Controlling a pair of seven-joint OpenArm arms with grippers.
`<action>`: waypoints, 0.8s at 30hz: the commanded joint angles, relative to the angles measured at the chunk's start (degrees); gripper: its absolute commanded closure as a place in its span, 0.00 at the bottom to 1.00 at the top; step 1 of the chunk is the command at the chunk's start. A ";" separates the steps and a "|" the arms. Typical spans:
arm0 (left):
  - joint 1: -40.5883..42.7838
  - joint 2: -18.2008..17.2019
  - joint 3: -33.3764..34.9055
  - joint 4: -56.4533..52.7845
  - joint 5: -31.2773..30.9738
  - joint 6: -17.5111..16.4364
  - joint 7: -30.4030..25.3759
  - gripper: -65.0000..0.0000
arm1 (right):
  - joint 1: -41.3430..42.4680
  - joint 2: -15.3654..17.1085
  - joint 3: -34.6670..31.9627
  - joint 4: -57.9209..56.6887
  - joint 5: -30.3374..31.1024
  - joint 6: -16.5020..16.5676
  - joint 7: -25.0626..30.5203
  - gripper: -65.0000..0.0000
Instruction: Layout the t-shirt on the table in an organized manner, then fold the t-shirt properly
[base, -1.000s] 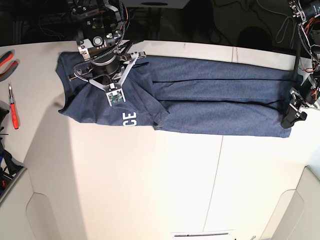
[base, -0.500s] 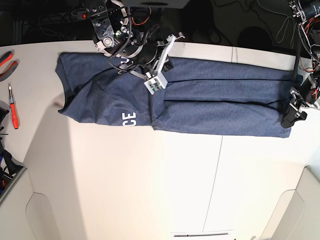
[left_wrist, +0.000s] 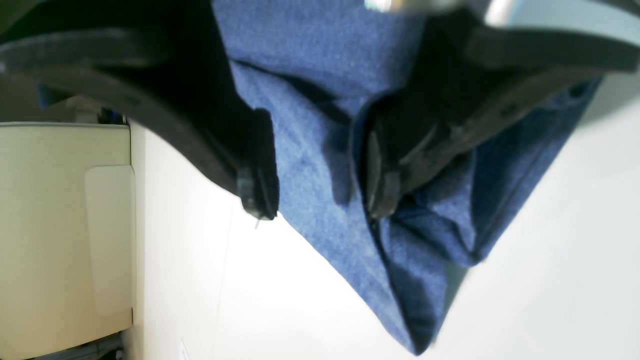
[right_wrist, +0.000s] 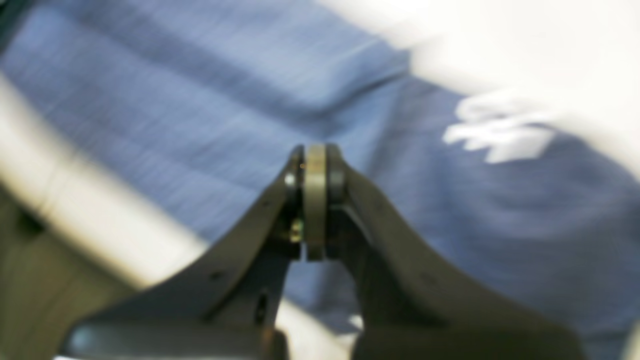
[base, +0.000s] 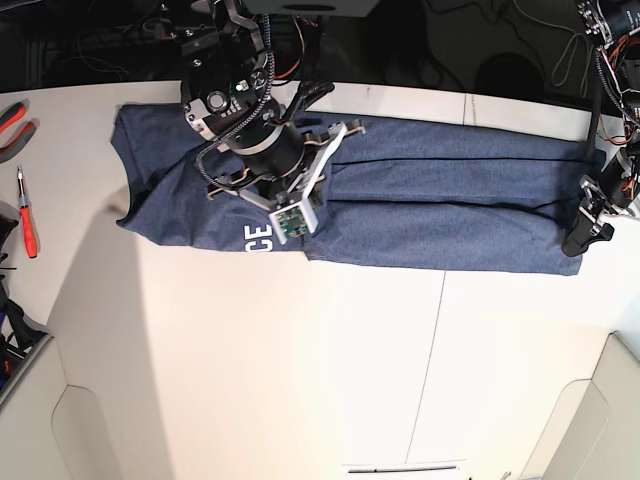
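The navy t-shirt (base: 430, 190) lies stretched left to right across the far part of the white table (base: 300, 350), its long sides folded inward, with white lettering (base: 259, 240) at its near left edge. My right arm (base: 255, 150) hovers over the shirt's left half. Its gripper (right_wrist: 315, 150) is shut with nothing between the pads, well above the cloth beside the lettering (right_wrist: 500, 130); that view is motion-blurred. My left gripper (base: 583, 238) rests at the shirt's right end. There its fingers (left_wrist: 257, 185) stand apart over the corner of the shirt (left_wrist: 320, 150).
Red-handled pliers (base: 10, 125) and a red screwdriver (base: 28, 215) lie at the table's left edge. A thin dark seam (base: 430, 350) runs down the tabletop. Pale bins sit at the near right (base: 600, 420) and near left (base: 50, 420). Cables hang behind the far edge.
My right arm swung from the shirt's left end toward the back middle, then forward to well above the lettering, staying shut. The left arm and gripper have not moved.
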 joint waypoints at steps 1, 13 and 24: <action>-0.76 -1.42 -0.28 1.01 -1.20 -0.93 -0.59 0.54 | 0.28 -0.48 -0.13 0.98 -2.36 -2.08 0.96 1.00; -0.79 -1.42 -0.28 1.01 -1.25 -0.93 -0.61 0.54 | 0.81 -0.42 -0.13 -10.10 -8.44 -6.88 3.61 1.00; -0.79 -1.42 -0.28 1.01 -1.27 -0.93 -0.61 0.54 | 4.44 -4.31 -0.28 -11.85 11.54 10.71 4.52 1.00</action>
